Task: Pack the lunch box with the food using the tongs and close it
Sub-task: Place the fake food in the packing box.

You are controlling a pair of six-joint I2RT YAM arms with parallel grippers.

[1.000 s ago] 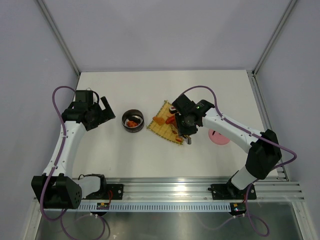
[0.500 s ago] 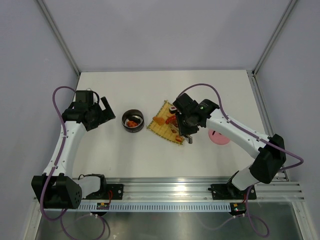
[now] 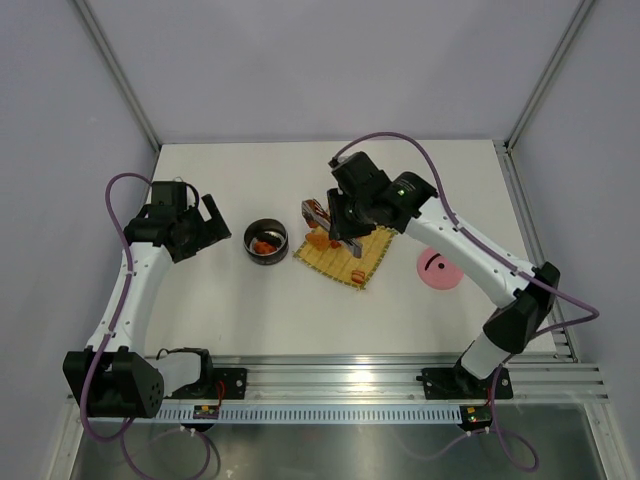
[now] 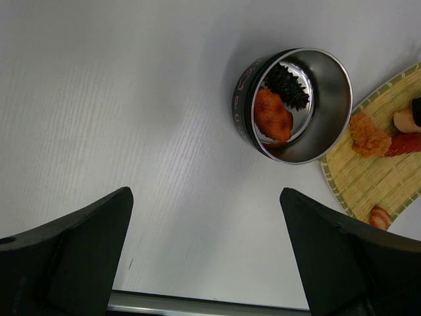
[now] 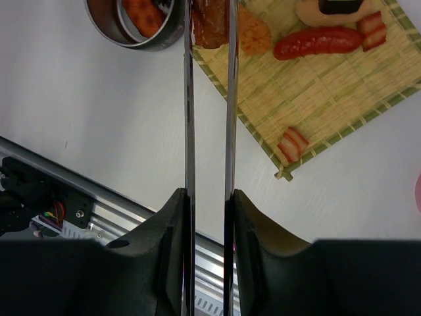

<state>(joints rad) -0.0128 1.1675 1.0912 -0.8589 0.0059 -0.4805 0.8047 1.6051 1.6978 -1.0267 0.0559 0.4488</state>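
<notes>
The lunch box (image 3: 266, 241) stands left of the bamboo mat; it holds an orange chunk (image 4: 272, 115) and a dark piece (image 4: 287, 79). My right gripper (image 3: 345, 218) is shut on the tongs (image 5: 189, 131), whose two arms run parallel between the fingers. A reddish-brown piece of food (image 5: 210, 23) is pinched at the tongs' tips, above the mat's left corner beside the lunch box (image 5: 125, 29). On the mat lie a red sausage (image 5: 318, 41), an orange chunk (image 5: 253, 36), a sushi roll (image 5: 339, 6) and a striped piece (image 5: 293, 141). My left gripper (image 3: 205, 225) is open and empty, left of the box.
The square bamboo mat (image 3: 372, 256) lies mid-table. The flat pink lid (image 3: 438, 269) rests on the table to its right. The table's near edge meets a metal rail (image 3: 330, 380). Cage posts stand at the far corners.
My right arm rose from the mat's near right part and swung left and away, carrying the tongs with a piece in their tips toward the lunch box. The left arm stayed still.
</notes>
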